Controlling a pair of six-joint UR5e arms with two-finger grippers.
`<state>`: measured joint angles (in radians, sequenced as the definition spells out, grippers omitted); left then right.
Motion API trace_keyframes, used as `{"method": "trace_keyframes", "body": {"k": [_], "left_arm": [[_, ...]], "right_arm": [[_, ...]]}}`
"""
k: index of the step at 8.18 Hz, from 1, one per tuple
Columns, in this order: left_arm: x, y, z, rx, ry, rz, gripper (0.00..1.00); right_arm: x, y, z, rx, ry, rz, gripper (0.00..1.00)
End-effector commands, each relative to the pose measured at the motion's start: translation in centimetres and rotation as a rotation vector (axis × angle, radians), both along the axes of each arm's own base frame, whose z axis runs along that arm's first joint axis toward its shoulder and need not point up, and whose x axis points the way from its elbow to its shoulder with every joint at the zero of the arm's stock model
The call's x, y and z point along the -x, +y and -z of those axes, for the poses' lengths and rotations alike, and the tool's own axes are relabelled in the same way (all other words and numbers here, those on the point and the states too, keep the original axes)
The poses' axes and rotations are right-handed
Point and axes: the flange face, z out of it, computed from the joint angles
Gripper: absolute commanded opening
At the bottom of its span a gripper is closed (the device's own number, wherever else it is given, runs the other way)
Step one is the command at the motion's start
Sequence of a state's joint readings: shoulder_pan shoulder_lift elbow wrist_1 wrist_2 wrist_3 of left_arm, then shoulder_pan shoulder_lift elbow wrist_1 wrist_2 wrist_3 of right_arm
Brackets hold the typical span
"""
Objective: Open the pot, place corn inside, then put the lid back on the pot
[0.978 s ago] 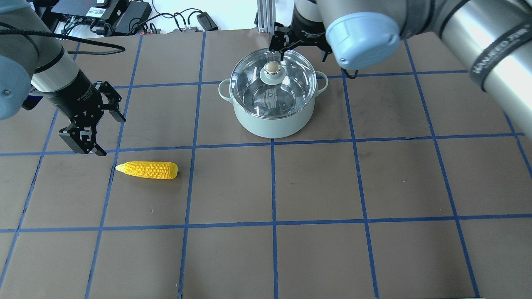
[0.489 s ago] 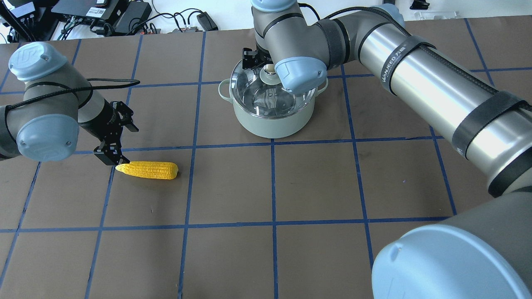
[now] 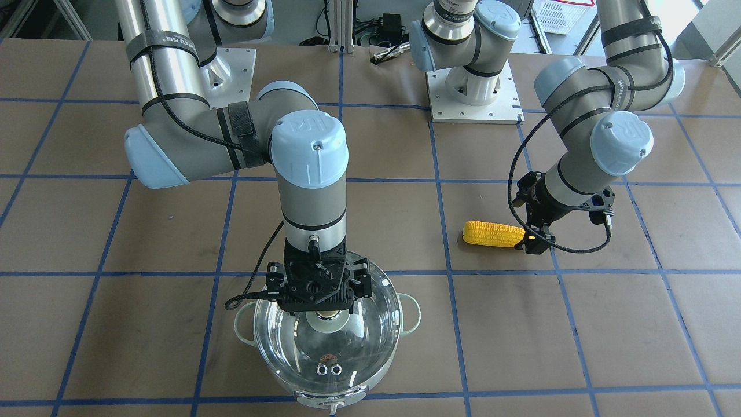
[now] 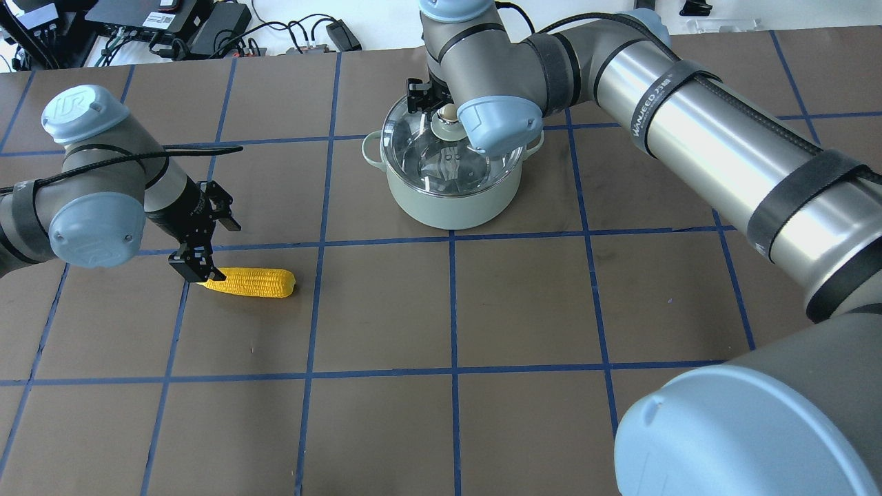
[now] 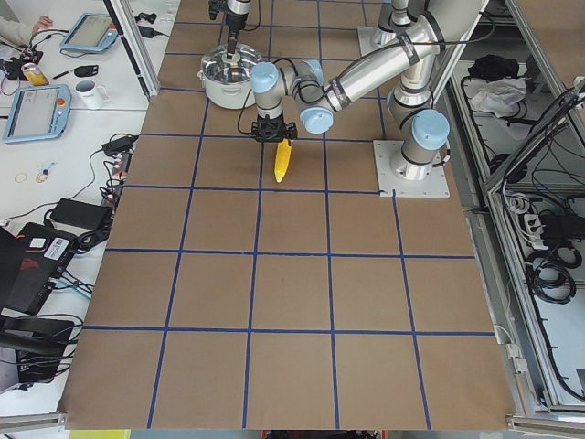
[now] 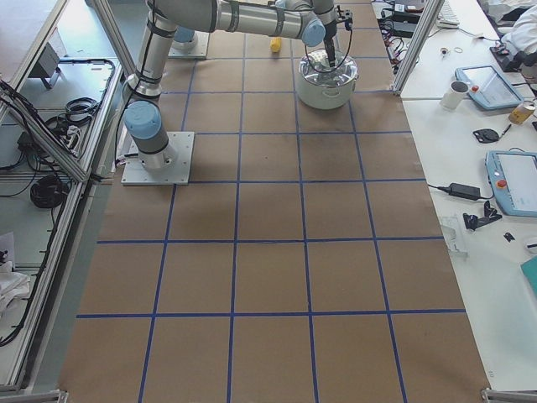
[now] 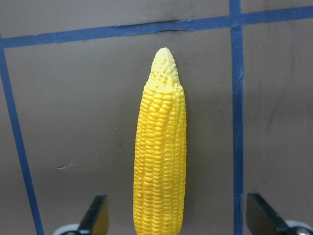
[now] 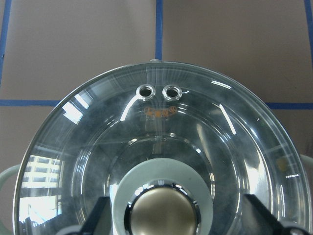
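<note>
Glass domed lid (image 8: 220,142) seated: opening step, pre-grasp on both arms

1. Right gripper (image 8: 178,218). Jaws are spread wide, one on each side of the round beige-gold knob (image 8: 164,210), and neither finger touches it. The knob stands on a pale green base (image 8: 124,196) at the lid's centre. Two small metal vent rings (image 8: 145,90) sit close to one rim. The lid covers the round mint-green pot (image 4: 448,207), which stands at the far centre of the brown table with a blue tape grid (image 4: 524,310). Through the glass, only bare shiny steel shows inside. Small loop handles (image 4: 371,150) project left and right.

2. Left gripper (image 7: 178,218). Jaws are likewise spread, hanging over the bright yellow toy ear of corn (image 7: 160,156) with one finger on each side, clear of it. The corn lies flat on the left part of the table, nearer than the pot and well apart from it. It has bumpy kernel rows and tapers to a paler point.

3. Step in hand (judgement). This is the opening step, and nothing is gripped yet.

4. Next move (judgement). Close the right jaws centred on the knob, then lift vertically until the rim clears the pot. Hold the lid level, because a wide dome on a small knob may swing. The left jaws must descend and close across the corn's width, where the taper could let it slip.
</note>
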<state>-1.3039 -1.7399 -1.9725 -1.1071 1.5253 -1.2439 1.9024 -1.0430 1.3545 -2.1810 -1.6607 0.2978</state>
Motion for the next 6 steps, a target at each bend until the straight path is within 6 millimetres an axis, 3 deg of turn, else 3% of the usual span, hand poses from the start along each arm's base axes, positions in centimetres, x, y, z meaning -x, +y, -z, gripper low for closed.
{"method": "trace_keyframes", "body": {"k": [1, 5, 6], "left_arm": [[0.2, 0.7, 2.1, -0.052, 0.014, -0.005, 1.00], [0.5, 0.7, 3.3, -0.060, 0.050, -0.003, 1.00], [0.4, 0.5, 4.4, -0.050, 0.045, -0.006, 1.00]], "right_arm": [[0.0, -0.1, 0.1, 0.013, -0.006, 0.003, 0.85], [-0.1, -0.1, 0.0, 0.011, -0.017, 0.002, 0.78], [-0.1, -0.1, 0.0, 0.009, -0.022, 0.018, 0.76]]}}
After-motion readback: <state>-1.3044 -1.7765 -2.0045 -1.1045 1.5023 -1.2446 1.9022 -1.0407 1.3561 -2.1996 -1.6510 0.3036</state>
